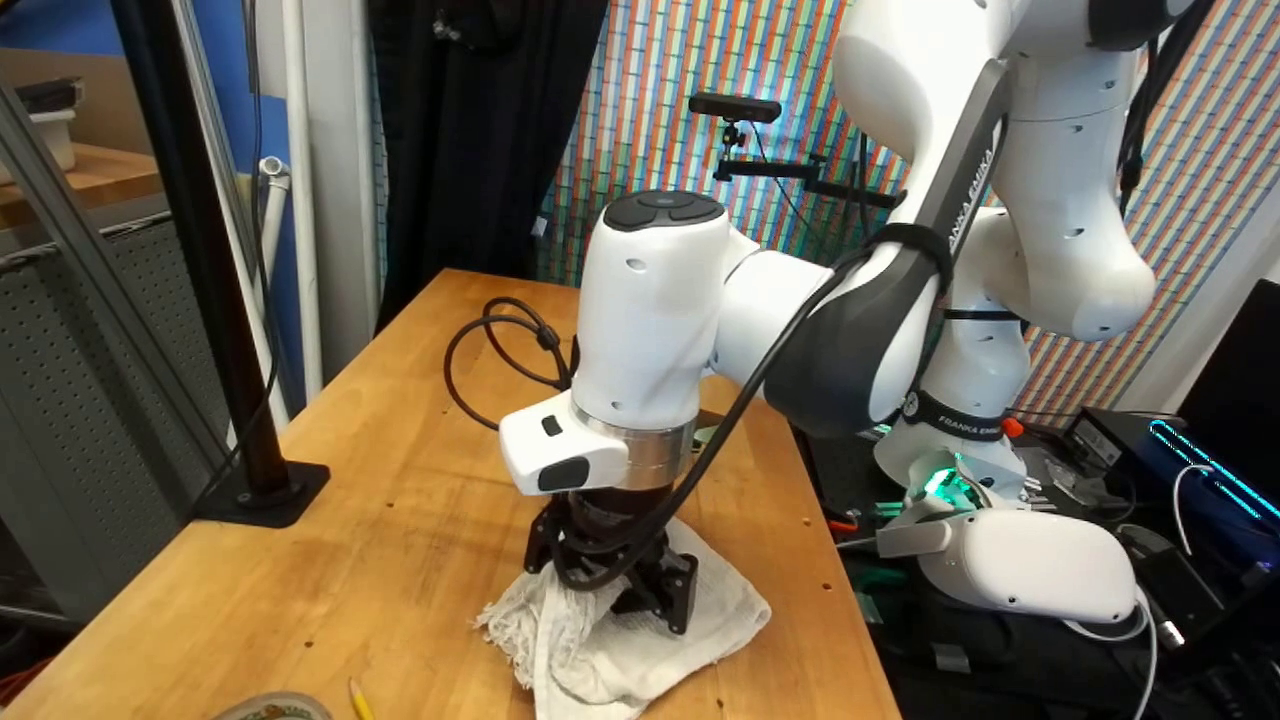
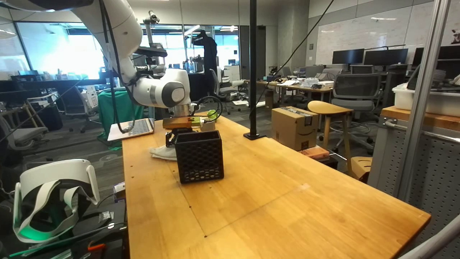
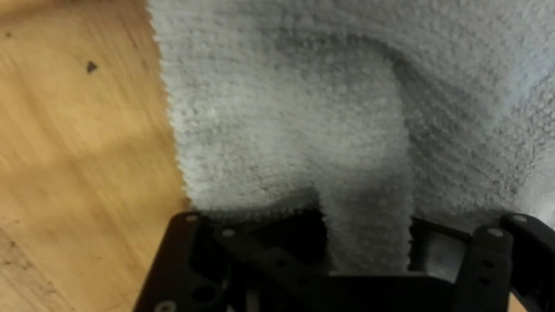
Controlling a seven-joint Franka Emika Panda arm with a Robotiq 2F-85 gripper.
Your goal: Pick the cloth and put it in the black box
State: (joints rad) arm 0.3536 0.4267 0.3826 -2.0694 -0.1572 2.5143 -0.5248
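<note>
One black two-fingered pincer (image 3: 367, 242) is clamped on a fold of the white wrinkled fabric cloth (image 1: 630, 668), which lies on the wooden table (image 1: 420, 520) near the black cube-shaped mesh-walled box (image 2: 199, 156).

The white cloth (image 1: 640, 665) lies crumpled on the table (image 1: 400, 520), a shaggy, fringed edge bunched at one side; the wrist view shows a narrow fold gathered in it. The black box (image 2: 199, 156), cube-like with mesh-patterned walls, stands upright on the table, in an exterior view partly hiding the cloth.
</note>
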